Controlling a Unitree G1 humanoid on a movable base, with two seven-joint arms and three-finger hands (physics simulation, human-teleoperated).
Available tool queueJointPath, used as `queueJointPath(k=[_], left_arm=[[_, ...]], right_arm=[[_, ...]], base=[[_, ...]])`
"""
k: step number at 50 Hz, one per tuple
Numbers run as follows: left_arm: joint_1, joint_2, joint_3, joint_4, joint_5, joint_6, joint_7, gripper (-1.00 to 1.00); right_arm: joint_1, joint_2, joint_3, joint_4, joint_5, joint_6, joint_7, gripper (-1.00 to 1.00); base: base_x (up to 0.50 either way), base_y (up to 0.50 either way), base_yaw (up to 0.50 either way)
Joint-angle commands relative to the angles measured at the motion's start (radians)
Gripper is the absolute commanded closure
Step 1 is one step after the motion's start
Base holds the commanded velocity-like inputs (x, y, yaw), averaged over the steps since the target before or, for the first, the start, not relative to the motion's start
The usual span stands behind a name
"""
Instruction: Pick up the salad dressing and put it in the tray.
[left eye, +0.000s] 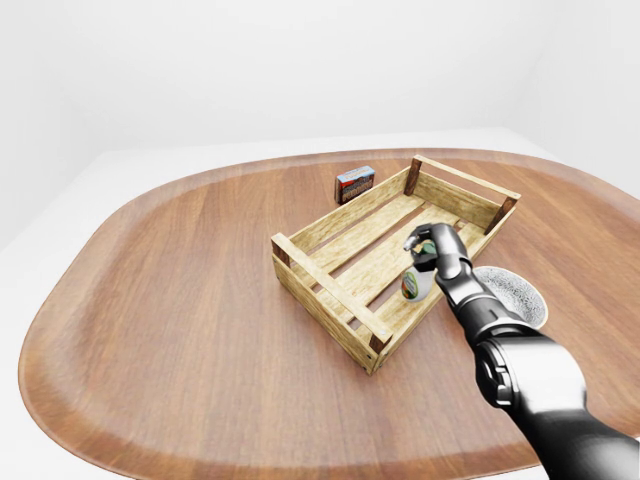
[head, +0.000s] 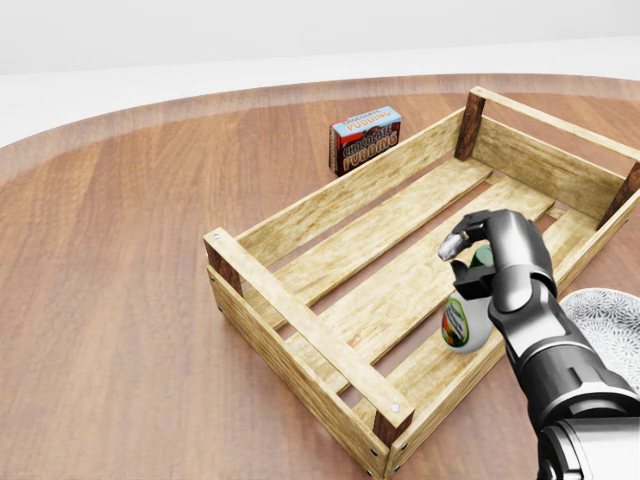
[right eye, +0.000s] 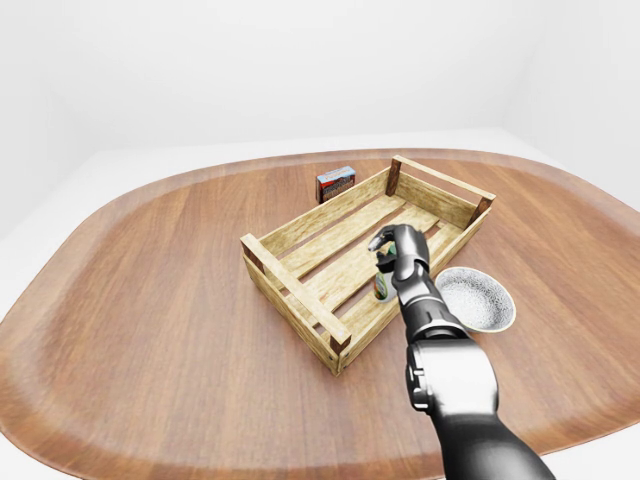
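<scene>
Left-eye view: a large rounded wooden table (left eye: 180, 300) is seen against a white room. A slatted wooden tray (left eye: 350, 255) lies on it at an angle, right of centre. Just beyond the tray's upper left wall, a small pudding box (left eye: 354, 184) is stood on the table, apart from the wood. The right hand (left eye: 432, 252) is reached in from the lower right, over the tray's right-hand side, and the salad dressing bottle (left eye: 414, 283) is seen under it, inside the tray. A speckled grey bowl (left eye: 518, 296) is set on the table just beside the tray's lower right wall, partly hidden by the arm.

Head view: the bottle (head: 466, 322) is shown upright on the tray's slats (head: 400, 290), near the lower right long wall, with its label turned to the left of the view. The hand (head: 480, 255) is placed over the green cap; one fingertip is lifted clear to the upper left. Whether the other fingers are closed on the cap cannot be told. The bowl's rim (head: 600, 305) is cut off by the right edge.

Right-eye view: the same layout is shown, with the bottle (right eye: 381, 284) mostly hidden behind the hand (right eye: 392, 254). The left hand is not seen in any view.
</scene>
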Motion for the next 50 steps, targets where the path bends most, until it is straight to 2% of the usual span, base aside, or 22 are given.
queueJointPath(k=[1, 15, 20, 28, 29, 32, 38, 42, 50], left_arm=[[0.000, 0.001, 0.002, -0.001, 0.000, 0.000, -0.002, -1.00], [-0.001, 0.000, -0.003, 0.001, 0.002, 0.000, 0.001, -1.00], [-0.002, 0.000, -0.002, -0.002, 0.001, 0.000, 0.001, -1.00], [-0.006, -0.001, -0.011, -0.011, 0.001, 0.000, 0.007, -1.00], [-0.007, -0.001, -0.013, -0.012, 0.002, 0.000, 0.008, -1.00], [-0.008, -0.002, -0.016, -0.017, 0.003, 0.000, 0.009, -1.00], [-0.006, 0.000, -0.008, -0.024, -0.002, 0.000, 0.008, -1.00], [-0.008, 0.001, -0.008, -0.019, 0.001, 0.000, 0.008, -1.00], [-0.009, 0.004, -0.006, -0.019, 0.002, 0.000, 0.007, -1.00]], right_arm=[[-0.002, -0.008, -0.002, -0.016, -0.024, 0.000, 0.001, -1.00], [0.012, -0.008, -0.006, -0.016, -0.011, 0.000, 0.004, -1.00], [-0.037, -0.025, 0.004, -0.026, -0.011, 0.000, 0.043, -1.00], [-0.361, -0.143, 0.006, -0.085, 0.019, 0.000, 0.255, -1.00], [-0.464, -0.179, 0.013, -0.110, 0.016, 0.000, 0.315, -1.00], [-0.611, -0.220, 0.017, -0.143, 0.021, 0.000, 0.413, -1.00], [-0.783, -0.268, 0.022, -0.167, 0.006, 0.000, 0.510, -1.00], [-0.819, -0.291, 0.014, -0.186, 0.008, 0.000, 0.538, -1.00], [-0.766, -0.302, 0.011, -0.215, 0.013, 0.000, 0.534, -1.00]], base=[[0.00, 0.00, 0.00], [0.00, 0.00, 0.00], [0.00, 0.00, 0.00], [0.00, 0.00, 0.00], [0.00, 0.00, 0.00], [0.00, 0.00, 0.00], [0.00, 0.00, 0.00], [0.00, 0.00, 0.00], [0.00, 0.00, 0.00]])
